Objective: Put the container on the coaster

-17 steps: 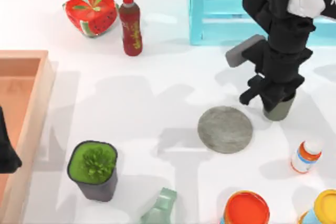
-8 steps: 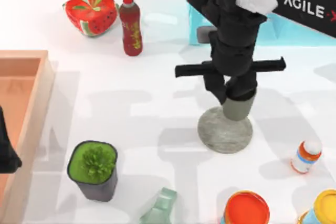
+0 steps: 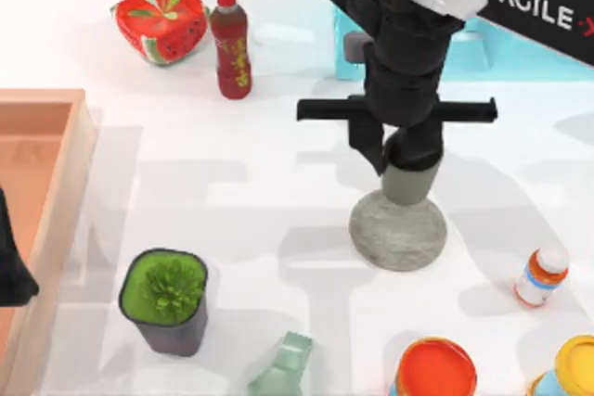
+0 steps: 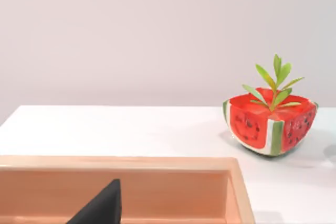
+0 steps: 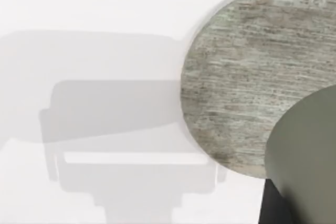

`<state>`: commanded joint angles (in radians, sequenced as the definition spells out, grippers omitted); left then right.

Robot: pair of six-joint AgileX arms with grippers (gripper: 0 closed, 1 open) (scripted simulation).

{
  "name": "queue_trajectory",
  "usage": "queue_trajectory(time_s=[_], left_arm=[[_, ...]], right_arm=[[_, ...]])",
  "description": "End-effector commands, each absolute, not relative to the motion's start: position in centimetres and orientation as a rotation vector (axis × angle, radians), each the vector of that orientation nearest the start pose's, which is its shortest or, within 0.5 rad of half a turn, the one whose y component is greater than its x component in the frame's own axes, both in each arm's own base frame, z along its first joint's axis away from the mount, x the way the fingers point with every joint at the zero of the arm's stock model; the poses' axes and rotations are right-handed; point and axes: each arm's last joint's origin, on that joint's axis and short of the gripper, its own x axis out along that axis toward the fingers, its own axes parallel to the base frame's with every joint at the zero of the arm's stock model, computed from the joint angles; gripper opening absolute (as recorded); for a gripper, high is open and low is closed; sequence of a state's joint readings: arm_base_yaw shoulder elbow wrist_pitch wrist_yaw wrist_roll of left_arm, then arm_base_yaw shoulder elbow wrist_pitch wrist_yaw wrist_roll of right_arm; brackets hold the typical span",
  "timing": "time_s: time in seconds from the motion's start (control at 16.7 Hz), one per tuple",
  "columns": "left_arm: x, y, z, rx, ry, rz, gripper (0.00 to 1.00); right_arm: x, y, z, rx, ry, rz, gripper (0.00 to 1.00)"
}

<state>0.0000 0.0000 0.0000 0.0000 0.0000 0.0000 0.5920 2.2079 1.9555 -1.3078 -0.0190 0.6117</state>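
The container [image 3: 408, 184] is a dull grey-green cup. It hangs upright over the far part of the coaster [image 3: 397, 235], a flat mottled grey disc right of the table's middle. My right gripper [image 3: 409, 160] reaches down from above and is shut on the container's upper part. In the right wrist view the container [image 5: 307, 150] sits close up, with the coaster [image 5: 247, 77] beneath and beside it. Whether the container's base touches the disc is hidden. My left gripper [image 3: 11, 271] is parked at the left edge over the wooden tray.
A wooden tray [image 3: 58, 136] lies at the left. A watermelon planter [image 3: 160, 23] and a red bottle [image 3: 231, 44] stand at the back. Along the front are a green plant pot [image 3: 165, 299], a pale green bottle [image 3: 280, 368], an orange-lidded can [image 3: 434, 370] and a pill bottle [image 3: 540, 275].
My right arm has carried the container leftward from the table right of the coaster to over the coaster's far part. The left arm has not moved.
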Motion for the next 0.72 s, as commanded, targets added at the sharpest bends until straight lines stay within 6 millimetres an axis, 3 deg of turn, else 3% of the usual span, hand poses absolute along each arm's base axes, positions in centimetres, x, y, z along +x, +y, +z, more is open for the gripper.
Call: queue_trajectory(time_s=[0.18,0.72], left_arm=[[10.6,-0.1,16.0,0.000,0.000,0.000,1.00],[10.6,-0.1,16.0,0.000,0.000,0.000,1.00]], right_arm=[[36.0,24.6,20.4,0.030,1.579,0.005,0.00],[35.9,24.1,14.6,0.027,1.574,0.011,0.00]])
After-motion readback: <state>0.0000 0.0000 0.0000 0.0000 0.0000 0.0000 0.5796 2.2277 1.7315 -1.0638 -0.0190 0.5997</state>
